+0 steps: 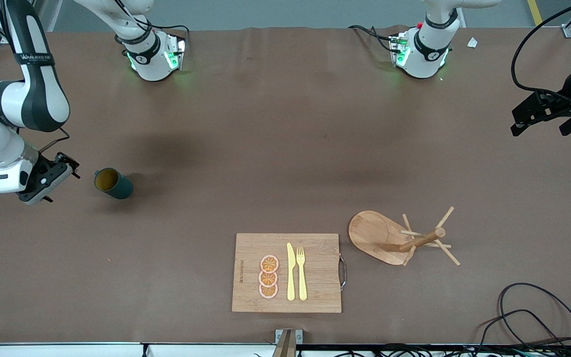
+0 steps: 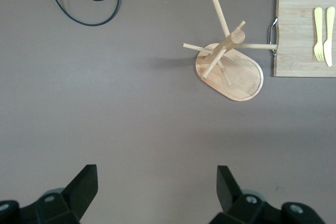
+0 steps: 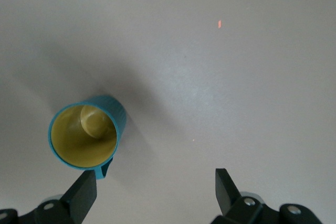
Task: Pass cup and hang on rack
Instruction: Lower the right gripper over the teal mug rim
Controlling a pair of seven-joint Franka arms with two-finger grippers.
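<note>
Teal cup [image 1: 113,183] stands upright (mouth up), beside right hand [image 1: 60,179].

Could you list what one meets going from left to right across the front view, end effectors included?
Right end effector → cup → cutting board with orange slices, knife, fork → rack → left end effector.
</note>
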